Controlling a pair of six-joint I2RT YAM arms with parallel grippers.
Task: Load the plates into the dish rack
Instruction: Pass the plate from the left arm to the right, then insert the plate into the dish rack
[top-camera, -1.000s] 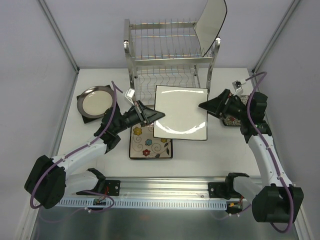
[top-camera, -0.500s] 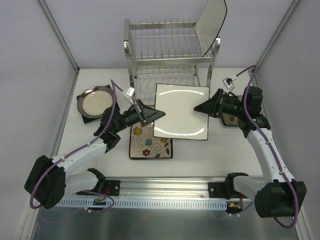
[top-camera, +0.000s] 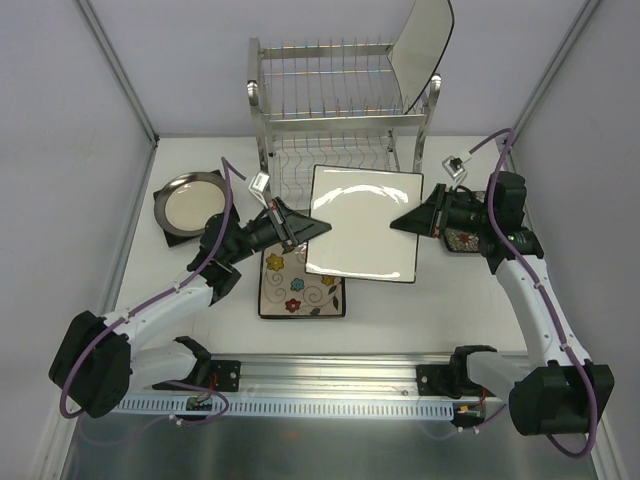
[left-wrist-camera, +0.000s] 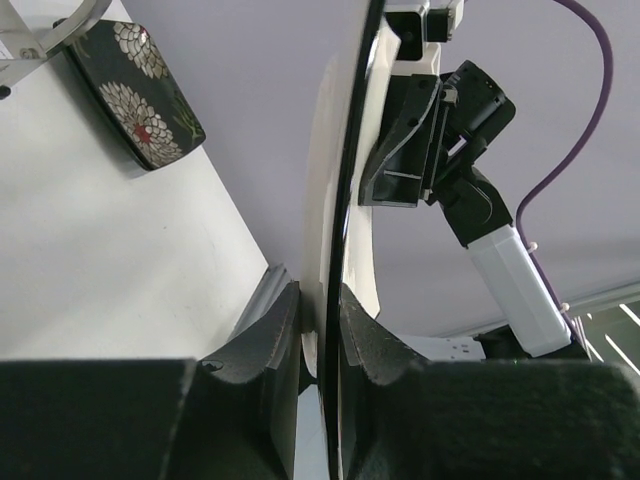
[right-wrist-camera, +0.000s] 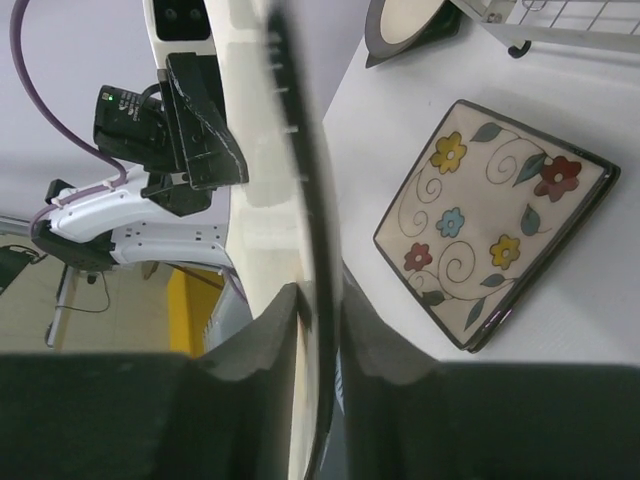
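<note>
We hold the white plate (top-camera: 362, 222) from both sides: the left gripper (top-camera: 308, 229) clamps its 9 o'clock edge, the right gripper (top-camera: 408, 221) its 3 o'clock edge (both wrist views show the rim pinched between fingers). It hangs above the table (top-camera: 400, 320), with the dish rack (top-camera: 340, 110) at its 12 o'clock and the flowered plate (top-camera: 300, 285) at 7.

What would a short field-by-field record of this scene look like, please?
held: white square plate, off the table, in front of the dish rack
left gripper: shut on its left edge
right gripper: shut on its right edge
in rack: dark-rimmed plate, upright, top tier, right end
lying on table: floral plate; round cream plate; dark flowered plate
</note>
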